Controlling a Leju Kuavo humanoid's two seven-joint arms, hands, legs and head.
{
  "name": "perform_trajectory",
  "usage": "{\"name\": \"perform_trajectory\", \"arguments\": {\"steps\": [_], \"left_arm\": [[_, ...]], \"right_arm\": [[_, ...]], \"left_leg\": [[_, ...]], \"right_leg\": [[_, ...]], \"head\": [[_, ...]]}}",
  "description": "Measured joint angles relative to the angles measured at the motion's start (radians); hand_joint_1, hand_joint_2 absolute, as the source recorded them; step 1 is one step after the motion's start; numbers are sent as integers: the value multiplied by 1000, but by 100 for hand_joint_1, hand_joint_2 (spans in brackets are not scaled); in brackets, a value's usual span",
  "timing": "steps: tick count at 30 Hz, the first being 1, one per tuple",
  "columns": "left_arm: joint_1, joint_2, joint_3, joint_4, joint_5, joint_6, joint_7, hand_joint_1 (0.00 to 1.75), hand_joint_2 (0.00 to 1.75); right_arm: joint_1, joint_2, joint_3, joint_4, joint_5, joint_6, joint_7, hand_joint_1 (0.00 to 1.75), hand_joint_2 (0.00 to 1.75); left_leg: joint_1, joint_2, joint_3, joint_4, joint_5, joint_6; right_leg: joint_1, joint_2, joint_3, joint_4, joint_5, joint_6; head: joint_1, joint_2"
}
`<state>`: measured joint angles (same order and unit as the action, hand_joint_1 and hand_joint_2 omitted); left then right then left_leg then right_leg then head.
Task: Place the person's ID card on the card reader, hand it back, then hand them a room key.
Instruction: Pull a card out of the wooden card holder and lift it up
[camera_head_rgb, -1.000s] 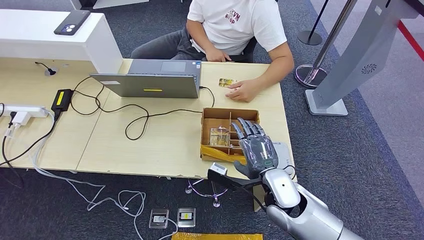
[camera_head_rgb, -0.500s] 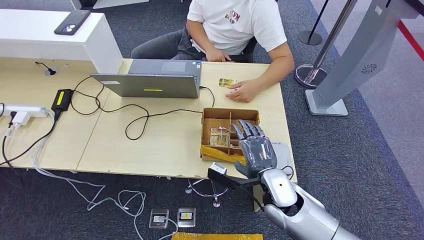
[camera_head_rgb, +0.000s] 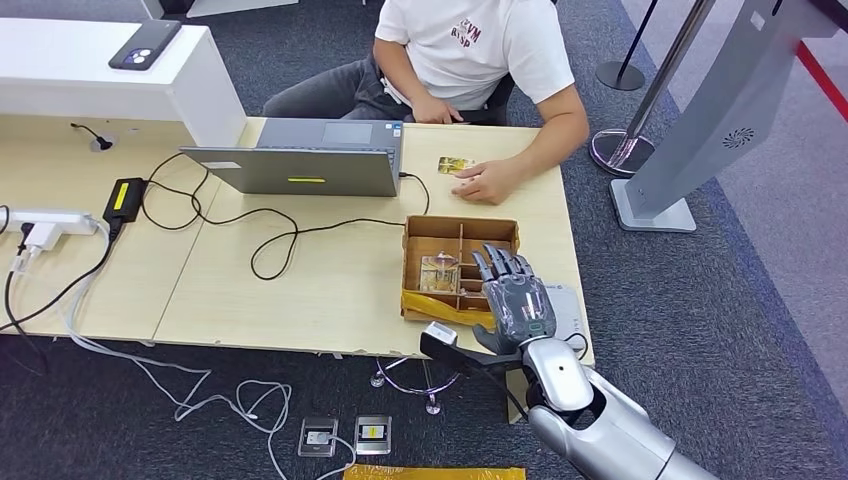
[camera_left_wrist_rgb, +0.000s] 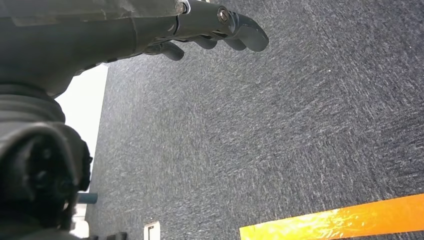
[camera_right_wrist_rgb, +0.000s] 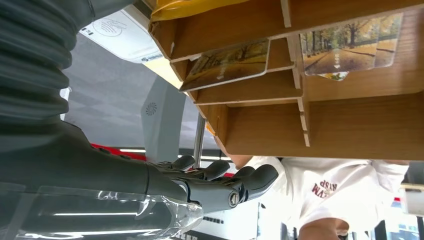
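Where compartments divide it, room key (camera_right_wrist_rgb: 230, 64) shows autumn trees.

Grey laptop (camera_head_rgb: 310, 160) and black cables (camera_head_rgb: 270, 235) on wooden table (camera_head_rgb: 300, 290); phone (camera_head_rgb: 144, 44) on white counter (camera_head_rgb: 90, 75).

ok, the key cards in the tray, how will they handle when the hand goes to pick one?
Each key card looks thin, flat and stiff, so probably light and unlikely to flop. Its glossy printed face suggests it may slip between fingers. One leans up over the tray dividers, so the right hand likely needs an edge pinch, and a push would probably just slide it against a wall.
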<state>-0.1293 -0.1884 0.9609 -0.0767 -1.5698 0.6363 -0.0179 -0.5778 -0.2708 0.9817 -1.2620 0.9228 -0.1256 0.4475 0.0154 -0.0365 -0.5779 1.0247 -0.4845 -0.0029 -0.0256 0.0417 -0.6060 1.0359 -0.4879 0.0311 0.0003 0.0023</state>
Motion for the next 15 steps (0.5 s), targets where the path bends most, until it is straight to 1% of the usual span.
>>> {"name": "perform_trajectory", "arguments": {"steps": [15], "left_arm": [[0,1,0,0,0,-3,0,0,0]], "right_arm": [[2,9,-19,55,-13,-1,1,0,175]], "left_leg": [[0,0,0,0,0,0]], "right_leg": [[0,0,0,0,0,0]], "head": [[0,0]]}}
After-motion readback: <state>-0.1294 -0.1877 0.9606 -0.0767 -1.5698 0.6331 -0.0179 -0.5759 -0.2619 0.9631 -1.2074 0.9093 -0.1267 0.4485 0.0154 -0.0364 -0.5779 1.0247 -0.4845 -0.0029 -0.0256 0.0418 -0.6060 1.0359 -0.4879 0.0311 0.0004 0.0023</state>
